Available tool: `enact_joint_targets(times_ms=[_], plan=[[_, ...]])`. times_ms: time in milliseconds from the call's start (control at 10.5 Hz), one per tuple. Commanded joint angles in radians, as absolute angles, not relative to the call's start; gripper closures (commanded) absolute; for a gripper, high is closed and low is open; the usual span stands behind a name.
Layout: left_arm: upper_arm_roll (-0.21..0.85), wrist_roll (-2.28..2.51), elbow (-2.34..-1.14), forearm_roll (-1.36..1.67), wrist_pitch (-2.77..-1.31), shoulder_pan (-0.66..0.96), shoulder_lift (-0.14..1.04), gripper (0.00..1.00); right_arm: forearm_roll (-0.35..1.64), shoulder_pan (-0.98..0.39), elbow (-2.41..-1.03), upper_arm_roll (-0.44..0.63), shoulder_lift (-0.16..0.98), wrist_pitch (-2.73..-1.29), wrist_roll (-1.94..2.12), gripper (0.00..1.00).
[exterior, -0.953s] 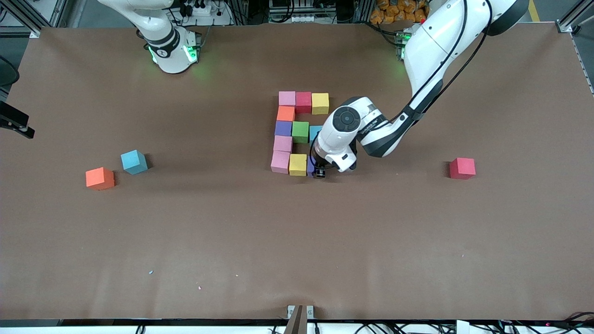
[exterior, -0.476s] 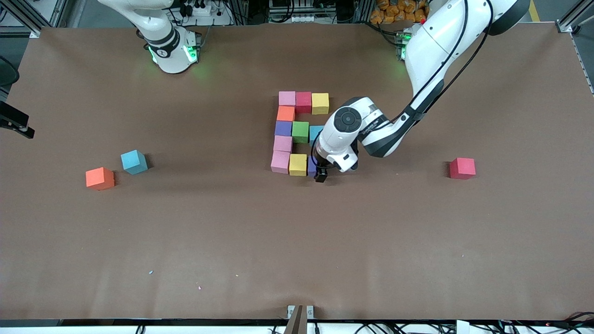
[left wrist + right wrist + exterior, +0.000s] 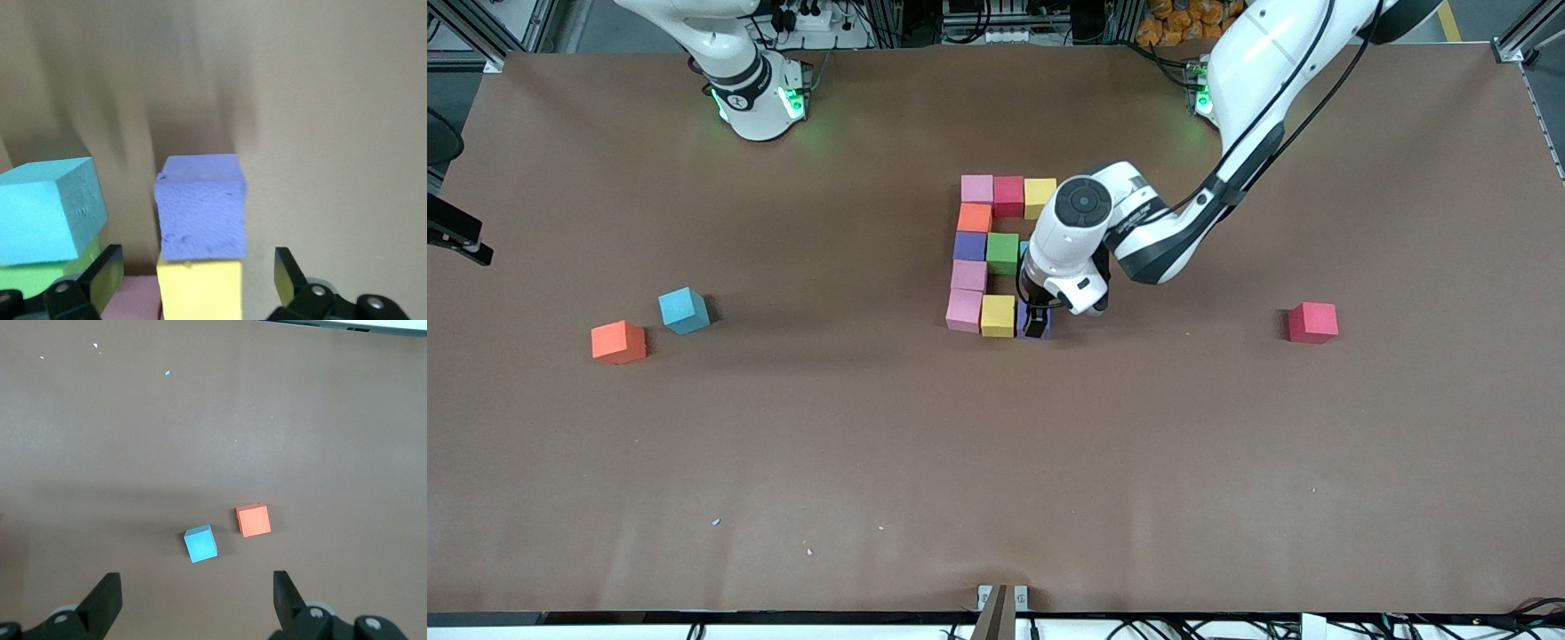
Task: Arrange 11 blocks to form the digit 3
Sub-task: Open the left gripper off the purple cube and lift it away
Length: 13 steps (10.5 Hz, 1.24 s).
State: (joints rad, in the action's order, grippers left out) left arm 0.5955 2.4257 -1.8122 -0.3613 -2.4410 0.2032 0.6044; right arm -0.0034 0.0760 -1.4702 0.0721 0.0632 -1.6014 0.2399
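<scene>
Left pincer (image 3: 1036, 322) hanging released right over the purple block (image 3: 201, 207), fingers (image 3: 100, 277) spread wide either side, not touching it. Purple block down on the tabletop (image 3: 996, 462), snug against the yellow block (image 3: 998, 315), closing the nearest row with the pink block (image 3: 964, 310). Rest of the blocks packed tight farther up: pink (image 3: 968, 276), purple (image 3: 970, 245), green (image 3: 1002, 252), orange (image 3: 975, 217), then pink (image 3: 976, 188), red (image 3: 1008, 196), yellow (image 3: 1038, 195); blue one (image 3: 47, 210) mostly hidden under the wrist. Spare red cube (image 3: 1312, 322) well apart toward the left arm's end. Spare blue cube (image 3: 684, 310) and orange cube (image 3: 618, 342) near each other toward the right arm's end. Right pincer (image 3: 193, 600) waiting, spread open, high above those two.
</scene>
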Motion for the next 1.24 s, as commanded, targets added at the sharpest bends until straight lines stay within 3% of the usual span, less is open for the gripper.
enact_joint_targets(times_ms=[0,476,1143], plan=[[0.603,2.291,-1.825,-0.365,-2.361,0.151,0.494,0.0,0.006,0.098,-1.451,0.057,0.069,-1.595,0.241,0.0],[0.598,1.845,-1.61,-0.361,-2.088,0.101,0.494,0.0,0.005,0.095,-1.451,0.055,0.071,-1.595,0.241,0.0],[0.604,1.222,-1.493,-0.303,-1.904,0.0,0.474,0.0,0.005,0.089,-1.453,0.052,0.071,-1.597,0.241,0.0]])
